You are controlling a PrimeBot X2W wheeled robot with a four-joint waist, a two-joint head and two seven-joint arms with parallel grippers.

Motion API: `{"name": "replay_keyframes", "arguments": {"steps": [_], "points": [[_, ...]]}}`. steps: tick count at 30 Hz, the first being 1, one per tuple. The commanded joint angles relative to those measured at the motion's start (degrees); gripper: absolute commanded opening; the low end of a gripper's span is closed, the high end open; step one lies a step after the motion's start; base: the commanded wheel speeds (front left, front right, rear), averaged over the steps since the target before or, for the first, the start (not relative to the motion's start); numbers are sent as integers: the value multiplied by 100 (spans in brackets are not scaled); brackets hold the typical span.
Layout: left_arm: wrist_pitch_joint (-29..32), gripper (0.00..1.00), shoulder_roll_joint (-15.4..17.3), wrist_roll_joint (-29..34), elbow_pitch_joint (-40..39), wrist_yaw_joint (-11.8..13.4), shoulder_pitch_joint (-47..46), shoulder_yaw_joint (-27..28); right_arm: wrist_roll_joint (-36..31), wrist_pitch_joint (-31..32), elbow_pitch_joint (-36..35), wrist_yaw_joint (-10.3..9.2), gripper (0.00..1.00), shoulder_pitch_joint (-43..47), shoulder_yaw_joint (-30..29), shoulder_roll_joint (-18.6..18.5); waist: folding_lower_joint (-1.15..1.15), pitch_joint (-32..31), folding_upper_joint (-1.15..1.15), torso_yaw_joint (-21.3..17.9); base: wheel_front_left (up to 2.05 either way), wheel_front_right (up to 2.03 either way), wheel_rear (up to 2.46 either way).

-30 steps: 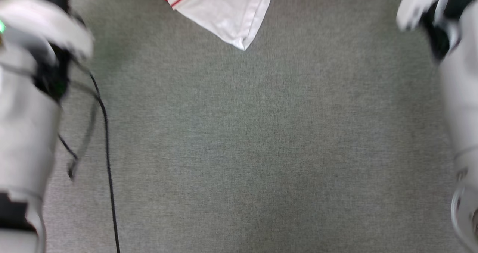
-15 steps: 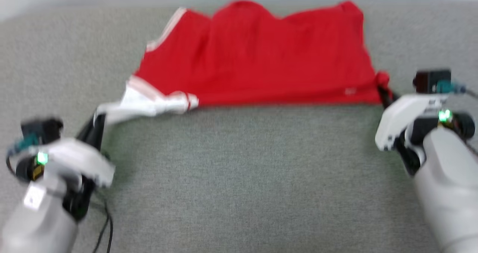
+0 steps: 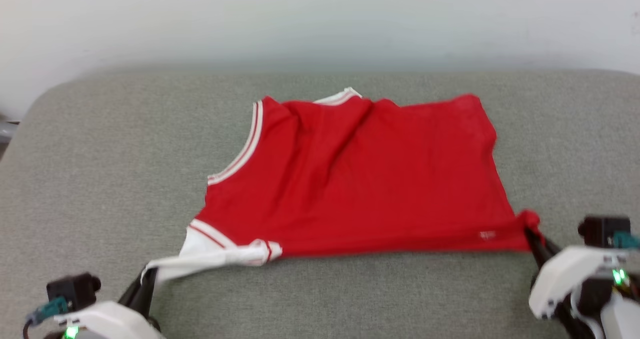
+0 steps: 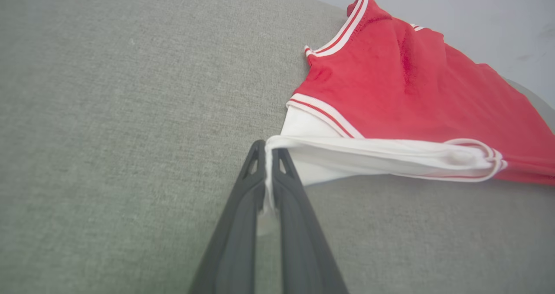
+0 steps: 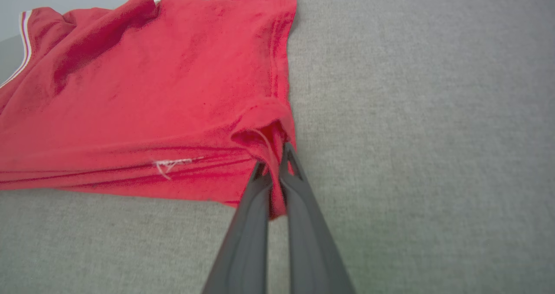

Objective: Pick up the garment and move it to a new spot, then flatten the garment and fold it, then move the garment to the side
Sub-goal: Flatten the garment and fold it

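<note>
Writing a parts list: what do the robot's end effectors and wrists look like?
The left end effector and right end effector each have two long, dark grey, tapering fingers with triangular cut-outs near the tips. Behind each: a white shell, a green light, a black camera block with a teal plug.

The head camera is looking down from afar; both wrist cameras are looking closely past their fingers, sharing the garment.
</note>
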Motion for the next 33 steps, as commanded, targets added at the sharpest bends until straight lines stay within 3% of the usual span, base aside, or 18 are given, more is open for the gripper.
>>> {"name": "replay_keyframes", "arguments": {"steps": [1, 11, 15, 19, 22, 25, 31, 33], "points": [[23, 0, 227, -71, -102, 243, 279, 164, -12, 87, -269, -79, 0, 378, -227, -104, 2, -129, -1, 74, 0, 0, 0], [658, 0, 612, -411, -1766, 1298, 1845, 359, -283, 1297, -2409, -79, 0, 2486, -944, 416, 2, -462, -1, 245, 0, 0, 0], [888, 0, 824, -518, -2458, 1731, 2320, 509, -318, 1647, -2961, -79, 0, 2843, -1099, 560, 2, -512, -1, 233, 0, 0, 0], [981, 0, 1017, -462, -3032, 1963, 2400, 630, -366, 1935, -3262, -79, 0, 2818, -1126, 590, 2, -497, -1, 230, 0, 0, 0], [1069, 0, 1083, -354, -3232, 1931, 2085, 559, -427, 2073, -3404, -77, 0, 2581, -1085, 588, 2, -400, -1, 224, 0, 0, 0], [1088, 0, 949, -267, -3179, 1779, 1615, 426, -509, 2166, -3396, -68, 0, 2312, -1013, 592, 2, -262, -1, 201, 0, 0, 0], [1053, 0, 661, -101, -2614, 1396, 607, 173, -688, 2160, -3174, -50, 0, 1643, -925, 587, 2, 139, -1, 110, 0, 0, 0], [1057, 0, 508, -75, -2109, 1136, 93, 70, -830, 2133, -2880, -49, 0, 1155, -794, 567, 2, 443, -1, -3, 0, 0, 0]]}}
